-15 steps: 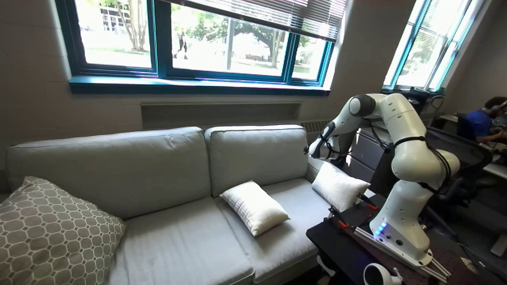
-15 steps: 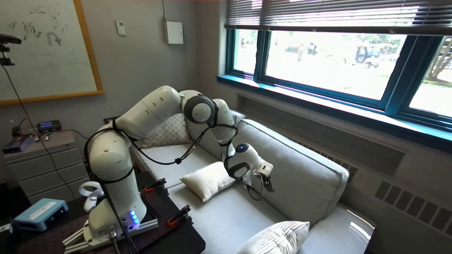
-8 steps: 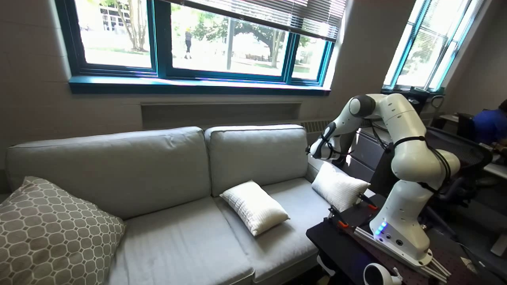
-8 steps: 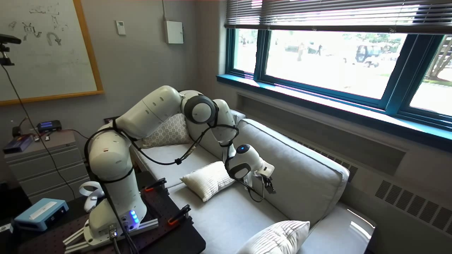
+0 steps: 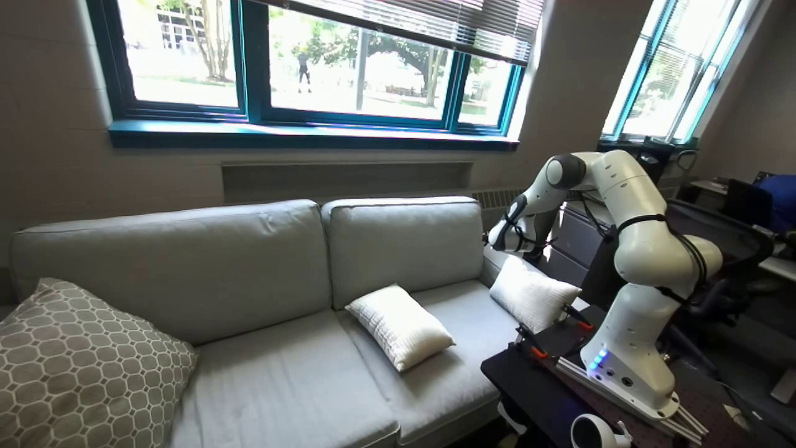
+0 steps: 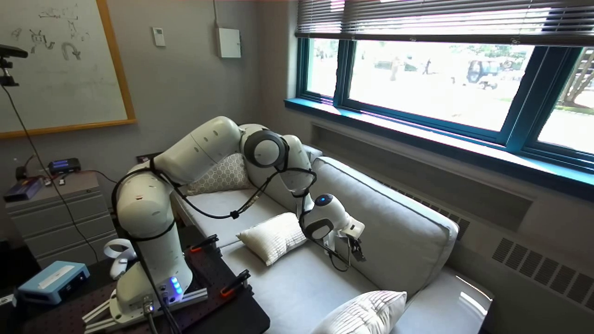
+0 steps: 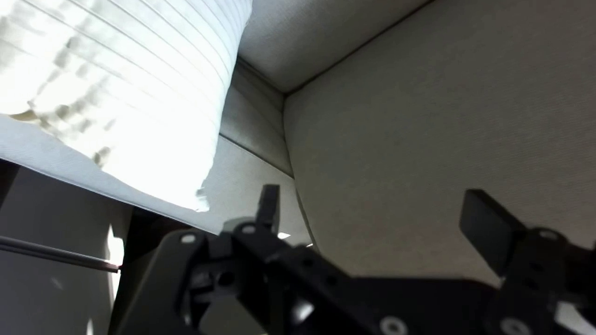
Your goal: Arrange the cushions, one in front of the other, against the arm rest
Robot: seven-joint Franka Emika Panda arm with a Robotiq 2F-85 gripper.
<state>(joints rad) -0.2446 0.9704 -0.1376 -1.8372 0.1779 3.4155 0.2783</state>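
While the robot arm (image 5: 634,193) stretched over the sofa (image 5: 280,386), its gripper (image 7: 372,214) hung above the seat (image 5: 476,317), near the back cushion (image 7: 396,139), with the fingers (image 7: 486,228) released and spread wide, grey cloth showing between them. Beyond the fingers in the wrist view, apart from them, was a white pillow (image 7: 163,93), bright with sun and mottled with shade. It leaned, tilted, against the arm rest (image 6: 441,297), a lower corner reaching over the arm rest's top. The second white pillow (image 5: 401,326) lay on that seat, well apart from its mate and near the edge with the next seat; whether it touched the back cushion could not be told. Close to the front of the sofa was a black table (image 5: 510,370), which carried the arm's base (image 5: 628,361), two black-and-orange clamps (image 6: 236,282) and a white controller (image 6: 119,268). At the opposite end of the sofa a larger patterned pillow (image 5: 93,367) stood tilted, partly cut off by the edge of an exterior view. Behind the sofa rose the wall (image 5: 56,180), and in it a blue-framed window (image 5: 252,74) with its blind (image 5: 454,25) partly down. Farthest of all, through the glass, were trees (image 5: 216,46) and a person (image 5: 303,70), too small for any detail to be made out.
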